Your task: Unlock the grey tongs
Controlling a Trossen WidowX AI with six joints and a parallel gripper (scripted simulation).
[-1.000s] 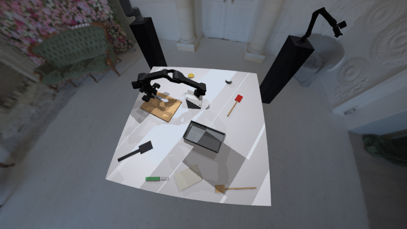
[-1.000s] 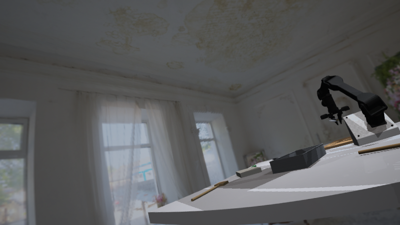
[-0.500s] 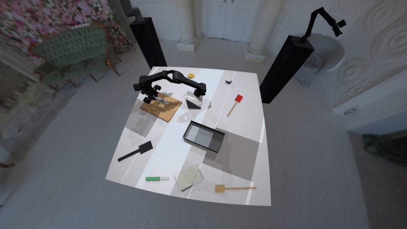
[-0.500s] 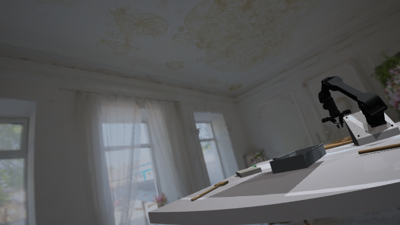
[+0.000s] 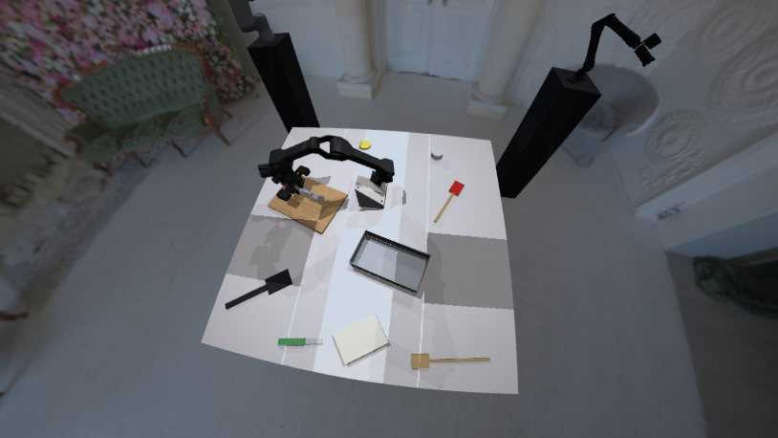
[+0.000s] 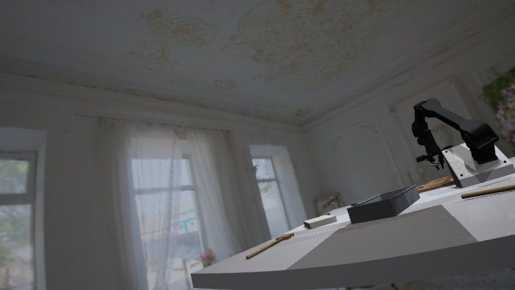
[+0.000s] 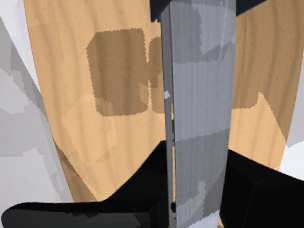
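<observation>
Clenched on the grey tongs (image 5: 312, 194) (image 6: 433, 164) (image 7: 202, 95), the claw (image 5: 291, 184) (image 6: 438, 164) (image 7: 183, 146) stands only slightly open, its fingers kept apart by the metal between them. Both black fingers press the sides of the tongs, which hang above the board; the exterior view shows a gap beneath.

Going by size, the bench (image 5: 467, 272) (image 6: 396, 245) comes first, carrying everything else here. Next is the black arm (image 5: 342, 146) (image 6: 452, 117), rising from its pale wedge mount and bending over to the board. The tin (image 5: 390, 286) (image 6: 372, 213) sits near the middle of the bench, with no tongs across it. The wooden board (image 5: 320, 220) (image 6: 433, 184) (image 7: 75, 150) lies flat beside the mount, directly under the claw.

Smaller are a black spatula (image 5: 278, 281), a cream block (image 5: 360, 339) (image 6: 319, 221), a tan spatula (image 5: 421, 361) (image 6: 284, 237) and a red spatula (image 5: 456, 188), all well apart from the claw. A green-handled tool (image 5: 291, 341) lies near the block. Smallest are a yellow disc (image 5: 364, 144) and a grey round piece (image 5: 437, 155) towards the far edge.
</observation>
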